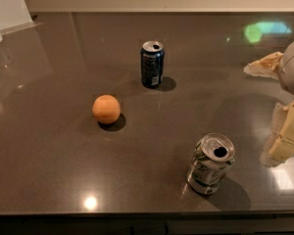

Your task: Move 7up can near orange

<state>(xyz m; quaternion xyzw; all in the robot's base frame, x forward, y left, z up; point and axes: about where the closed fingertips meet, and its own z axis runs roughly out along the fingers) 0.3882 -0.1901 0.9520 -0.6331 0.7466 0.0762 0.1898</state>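
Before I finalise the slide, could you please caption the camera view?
7up can stands front right, orange and blue can beyond it, claw at the right edge.

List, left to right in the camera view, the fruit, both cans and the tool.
orange → blue can → 7up can → tool, at the picture's right edge.

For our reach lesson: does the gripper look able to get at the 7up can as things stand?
Probably yes. The gripper sits at the right edge, just right of the 7up can, with bare table between; the orange and dark blue can lie farther left.
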